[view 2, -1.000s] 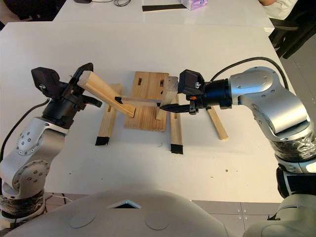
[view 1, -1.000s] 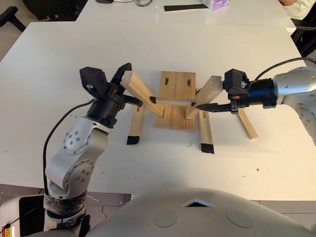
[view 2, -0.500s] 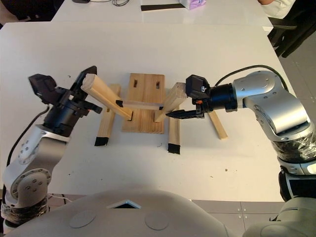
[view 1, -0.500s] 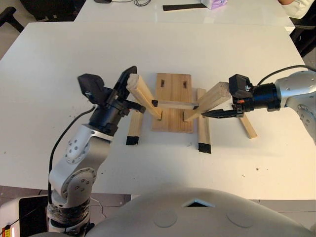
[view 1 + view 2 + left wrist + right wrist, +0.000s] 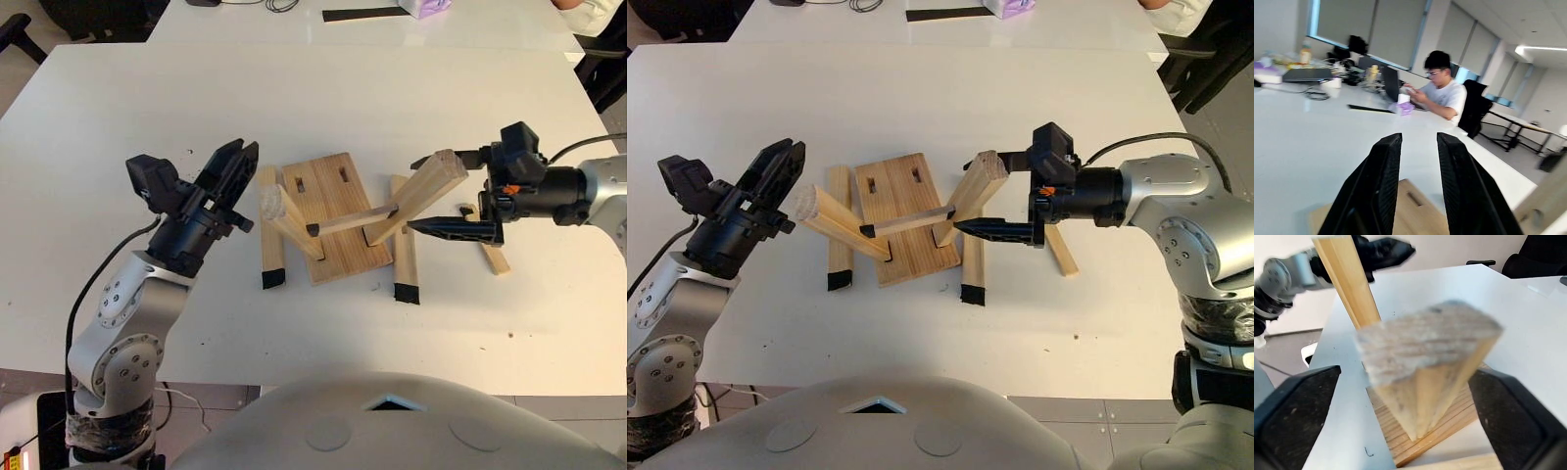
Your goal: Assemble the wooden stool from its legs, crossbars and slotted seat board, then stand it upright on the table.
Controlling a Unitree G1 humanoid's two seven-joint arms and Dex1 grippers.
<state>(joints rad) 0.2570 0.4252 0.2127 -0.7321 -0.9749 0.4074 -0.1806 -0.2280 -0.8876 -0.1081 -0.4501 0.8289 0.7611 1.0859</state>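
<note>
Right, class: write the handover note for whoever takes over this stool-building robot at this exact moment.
Left gripper: jaws open, empty, beside the top end of the left leg.
Right gripper: jaws open around the right leg, not clamped.
Done: those two legs are joined by a crossbar and fitted into the slotted seat board, which lies flat on the table.
Left: third leg, fourth leg and second crossbar lie loose; join them, fit them into the seat, stand the stool upright.
</note>
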